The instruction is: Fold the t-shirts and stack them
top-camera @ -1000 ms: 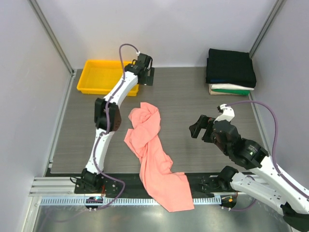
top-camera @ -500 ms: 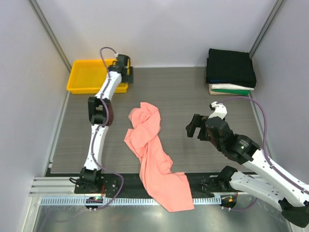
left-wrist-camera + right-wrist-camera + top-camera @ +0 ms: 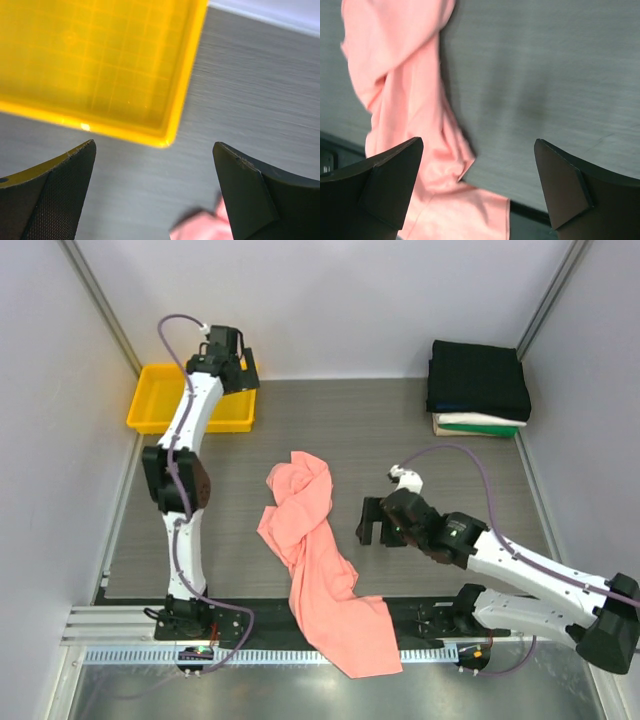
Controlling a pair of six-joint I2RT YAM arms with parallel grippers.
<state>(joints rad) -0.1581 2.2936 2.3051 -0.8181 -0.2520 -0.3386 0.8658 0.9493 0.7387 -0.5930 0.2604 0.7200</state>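
Note:
A crumpled salmon-pink t-shirt (image 3: pixel 312 560) lies in a long heap from the table's middle down over the near edge. It shows in the right wrist view (image 3: pixel 410 100), and a corner shows in the left wrist view (image 3: pixel 200 231). A stack of folded shirts (image 3: pixel 478 388), black on top with white and green below, sits at the back right. My left gripper (image 3: pixel 232 380) is open and empty, high at the back left by the yellow tray (image 3: pixel 150 410). My right gripper (image 3: pixel 368 523) is open and empty, just right of the pink shirt.
The yellow plastic tray (image 3: pixel 90 65) is empty and stands at the back left corner. Grey walls with metal posts close the table at the back and sides. A metal rail (image 3: pixel 250 655) runs along the near edge.
My left arm has swung left, and the yellow tray has slid left with it toward the corner. My right gripper has moved left toward the pink shirt. The shirt has not moved.

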